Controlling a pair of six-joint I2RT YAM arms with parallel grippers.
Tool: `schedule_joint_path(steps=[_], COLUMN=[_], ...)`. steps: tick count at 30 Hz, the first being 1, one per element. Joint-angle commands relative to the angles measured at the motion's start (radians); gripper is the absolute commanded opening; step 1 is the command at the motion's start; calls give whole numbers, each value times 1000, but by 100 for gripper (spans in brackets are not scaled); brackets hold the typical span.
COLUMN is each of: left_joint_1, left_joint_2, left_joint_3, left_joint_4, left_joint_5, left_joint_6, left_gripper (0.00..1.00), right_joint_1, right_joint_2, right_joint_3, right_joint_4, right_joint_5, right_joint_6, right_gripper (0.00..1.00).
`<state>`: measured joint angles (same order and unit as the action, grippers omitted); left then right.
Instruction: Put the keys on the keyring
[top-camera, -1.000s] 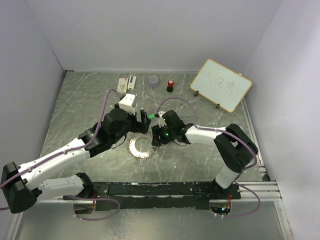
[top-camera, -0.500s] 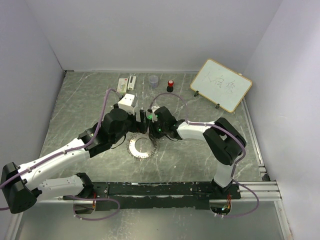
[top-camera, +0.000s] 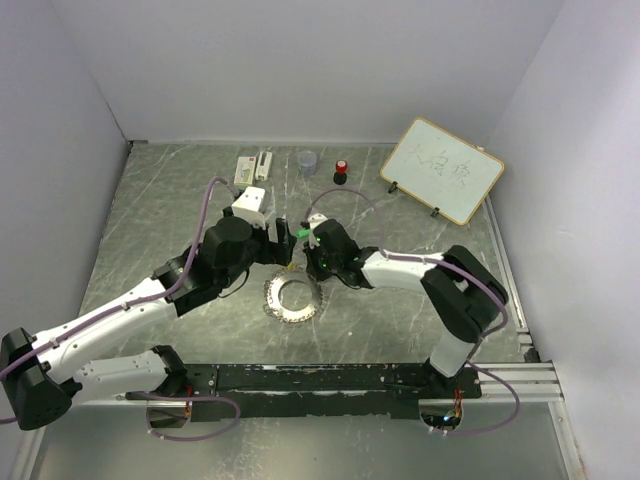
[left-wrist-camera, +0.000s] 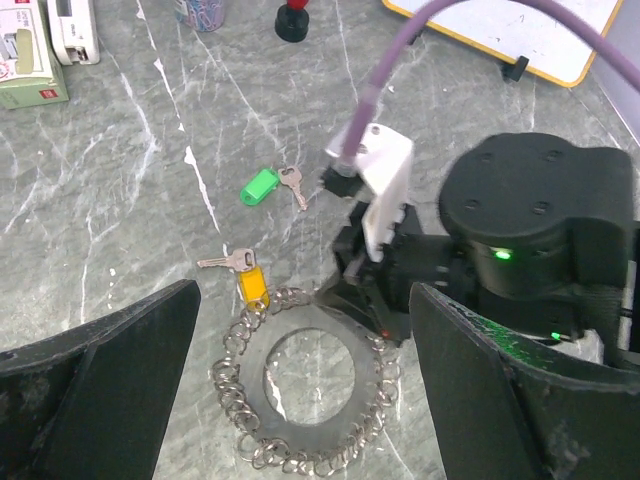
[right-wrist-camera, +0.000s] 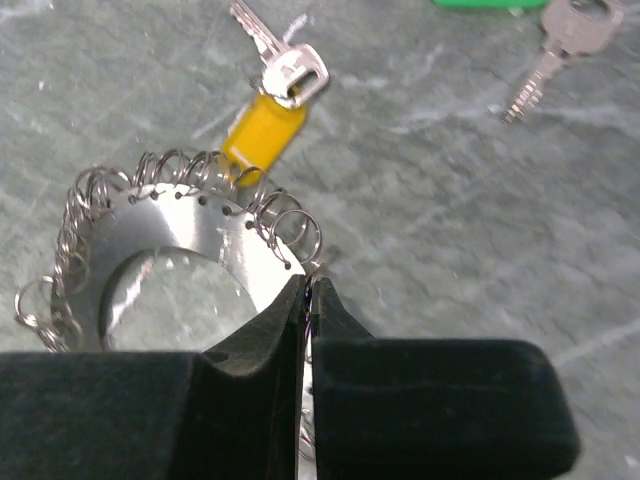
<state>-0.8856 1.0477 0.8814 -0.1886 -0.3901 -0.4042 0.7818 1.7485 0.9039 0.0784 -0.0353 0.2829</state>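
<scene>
**Right jaws nip the keyring's fringe; left jaws gape above it**

The large, thin, silvery metal keyring (left-wrist-camera: 300, 432), fringed all round with small wire loops, lies flat near the middle of the grey marbled desk (top-camera: 150, 220), in front of both arms. The right gripper (right-wrist-camera: 305, 298) meets it at its rim. Its jaws are pressed together on the fringe, and a thin sliver of metal shows between them. The left gripper (left-wrist-camera: 302, 295) hangs over the same spot with its jaws spread wide, one finger on either side of the keyring in its own wrist view, gripping nothing.

The small silver yellow-tagged key (right-wrist-camera: 266, 128) lies just beyond the keyring, and the end of its tag touches the loops. Whether it is threaded onto one cannot be told. The small silver green-tagged key (left-wrist-camera: 260, 186) lies farther back on the desk, apart from the keyring.

Along the far edge stand a wood-framed whiteboard (top-camera: 441, 170), a red-capped black knob (top-camera: 341, 172), a grey round cup (top-camera: 306, 162) and some white boxes (top-camera: 253, 165).
</scene>
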Motion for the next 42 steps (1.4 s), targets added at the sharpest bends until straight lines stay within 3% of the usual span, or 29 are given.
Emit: schedule_joint_path(steps=[1,9,19,42], left_joint_1=[9,13,14,13], left_joint_2=[-26,-62,-51,-29], left_joint_3=[4,-35,-48,-57], left_joint_4=[-12,60,127,201], left_joint_5=[-24,7,106,183], left_joint_6=[5,19,74,126], left_gripper=[97,96,95,94], right_joint_1=[2,2,2,0], right_joint_2=[-136,-384,-554,-680], right_joint_3=[-75,-123,-97,9], right_joint_4=[5,64,62,48], right_joint_5=[39,76,117,113], right_joint_6=[-41,-91,-142,-265], right_gripper=[0,0,0,0])
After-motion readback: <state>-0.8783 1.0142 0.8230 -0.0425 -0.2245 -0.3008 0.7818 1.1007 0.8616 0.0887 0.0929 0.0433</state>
